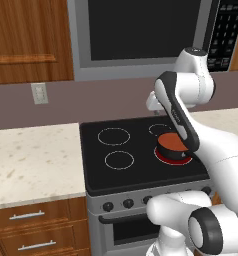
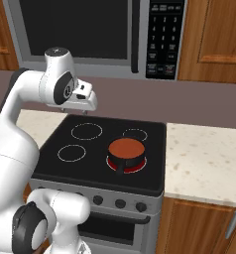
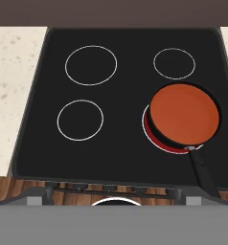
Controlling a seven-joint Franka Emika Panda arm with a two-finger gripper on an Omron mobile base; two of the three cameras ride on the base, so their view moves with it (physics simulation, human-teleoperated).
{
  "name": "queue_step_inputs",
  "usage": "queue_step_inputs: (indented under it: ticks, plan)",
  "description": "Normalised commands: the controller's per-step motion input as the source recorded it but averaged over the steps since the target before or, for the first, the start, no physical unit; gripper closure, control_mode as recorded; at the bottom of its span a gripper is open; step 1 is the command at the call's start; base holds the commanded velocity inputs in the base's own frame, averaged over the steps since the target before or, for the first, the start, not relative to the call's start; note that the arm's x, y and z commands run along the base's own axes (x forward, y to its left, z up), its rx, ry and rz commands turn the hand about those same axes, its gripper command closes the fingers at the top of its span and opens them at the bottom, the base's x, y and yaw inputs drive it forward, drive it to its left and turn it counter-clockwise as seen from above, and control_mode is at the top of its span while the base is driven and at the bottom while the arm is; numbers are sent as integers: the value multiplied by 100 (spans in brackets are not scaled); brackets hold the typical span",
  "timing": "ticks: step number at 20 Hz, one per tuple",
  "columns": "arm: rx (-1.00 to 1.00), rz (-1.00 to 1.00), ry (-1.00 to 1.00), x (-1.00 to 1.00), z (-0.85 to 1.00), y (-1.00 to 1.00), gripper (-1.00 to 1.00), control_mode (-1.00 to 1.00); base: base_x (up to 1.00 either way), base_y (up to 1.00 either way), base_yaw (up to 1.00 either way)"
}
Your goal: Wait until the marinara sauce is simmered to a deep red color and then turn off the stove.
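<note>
My gripper hangs high over the stove — marinara sauce orange-red below it; grip state unreadable.

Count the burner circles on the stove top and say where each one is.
4. In the hand view: far left, far right, near left, and near right, glowing red, mostly covered by the saucepan of sauce. None looks hidden.

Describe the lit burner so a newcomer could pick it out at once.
Find the stove with its black glass top below the microwave. Of four burner circles, go to the front right one under the saucepan of marinara sauce. This burner alone glows red; the others are thin white outlines.
</note>
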Motion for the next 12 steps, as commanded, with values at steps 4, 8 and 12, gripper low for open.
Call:
queue_step_inputs:
  ticks: [4, 8, 12]
  plan:
    - [0, 0, 0, 0, 0, 0, -100, -100, 0, 0, 0]
    - [0, 0, 0, 0, 0, 0, -100, -100, 0, 0, 0]
    - [0, 0, 0, 0, 0, 0, -100, -100, 0, 0, 0]
